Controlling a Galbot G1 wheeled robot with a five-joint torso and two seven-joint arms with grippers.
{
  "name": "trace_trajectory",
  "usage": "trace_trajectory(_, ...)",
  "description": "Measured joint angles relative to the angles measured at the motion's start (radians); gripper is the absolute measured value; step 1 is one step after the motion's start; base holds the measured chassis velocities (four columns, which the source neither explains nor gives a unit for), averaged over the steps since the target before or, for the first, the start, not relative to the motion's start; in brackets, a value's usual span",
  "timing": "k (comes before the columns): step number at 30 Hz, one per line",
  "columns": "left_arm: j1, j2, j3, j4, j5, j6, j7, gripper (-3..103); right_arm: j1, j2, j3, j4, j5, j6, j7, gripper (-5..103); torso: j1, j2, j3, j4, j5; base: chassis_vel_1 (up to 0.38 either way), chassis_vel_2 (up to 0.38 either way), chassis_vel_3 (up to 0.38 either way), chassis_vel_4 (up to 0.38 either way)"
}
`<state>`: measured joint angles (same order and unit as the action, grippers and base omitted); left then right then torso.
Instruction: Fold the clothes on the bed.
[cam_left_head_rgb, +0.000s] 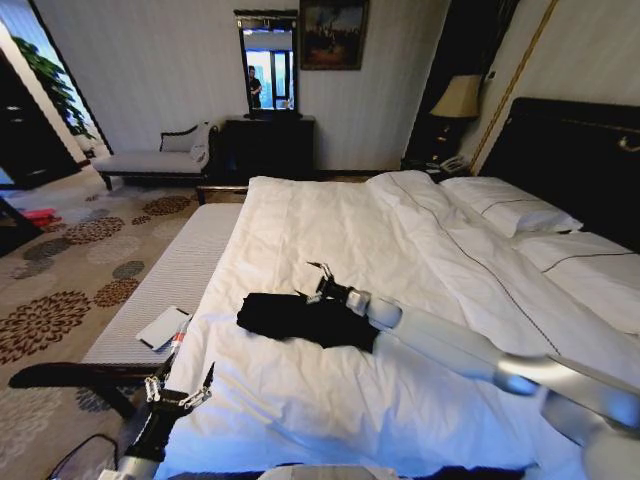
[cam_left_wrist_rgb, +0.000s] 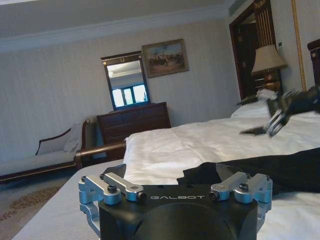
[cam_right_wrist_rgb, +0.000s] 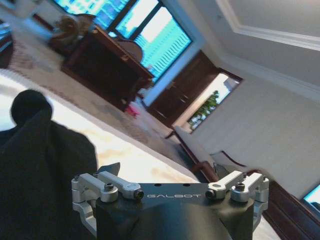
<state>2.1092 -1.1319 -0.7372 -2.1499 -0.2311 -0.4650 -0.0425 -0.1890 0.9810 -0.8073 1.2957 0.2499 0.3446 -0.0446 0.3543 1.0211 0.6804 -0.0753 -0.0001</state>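
Bed (cam_left_head_rgb: 330, 230) with white duvet fills the middle; the clothes (cam_left_head_rgb: 300, 318), a black bundle, lie on its near part. Right gripper (cam_left_head_rgb: 322, 277) hovers spread just above the bundle's far edge. Left gripper (cam_left_head_rgb: 178, 385) hangs spread off the bed's near-left corner.

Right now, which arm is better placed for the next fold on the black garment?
Right, probably. The right gripper hangs open directly above the black garment's far edge on the bed. The left gripper sits open off the near corner, farther from it.
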Motion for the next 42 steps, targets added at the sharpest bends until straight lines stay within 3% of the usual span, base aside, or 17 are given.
trace_trajectory(7, 0.0, 0.0, 0.0, 0.0, 0.0, 0.0, 0.0, 100, -0.002, 0.167, -0.051, -0.148, -0.04, 0.022, -0.008, 100, 0.0, 0.0, 0.0, 0.0, -0.0001, 0.0, 0.0, 0.0, 0.0)
trace_trajectory(12, 0.0, 0.0, 0.0, 0.0, 0.0, 0.0, 0.0, 100, -0.02, 0.225, -0.081, -0.189, -0.066, 0.031, -0.009, 100, 0.0, 0.0, 0.0, -0.0001, -0.0001, 0.0, 0.0, 0.0, 0.0)
trace_trajectory(29, 0.0, 0.0, 0.0, 0.0, 0.0, 0.0, 0.0, 100, -0.059, 0.249, -0.138, -0.065, -0.064, -0.007, 0.053, 100, 0.0, 0.0, 0.0, -0.0001, 0.0, 0.0, 0.0, 0.0, 0.0)
trace_trajectory(36, 0.0, 0.0, 0.0, 0.0, 0.0, 0.0, 0.0, 100, -0.05, 0.287, -0.117, -0.13, -0.026, -0.019, 0.064, 100, 0.0, 0.0, 0.0, -0.0004, 0.0, 0.0, 0.0, 0.0, 0.0)
trace_trajectory(42, 0.0, 0.0, 0.0, 0.0, 0.0, 0.0, 0.0, 100, -0.091, 0.328, -0.114, -0.227, -0.058, -0.007, 0.064, 100, 0.0, 0.0, 0.0, -0.0003, 0.0, 0.0, 0.0, 0.0, 0.0)
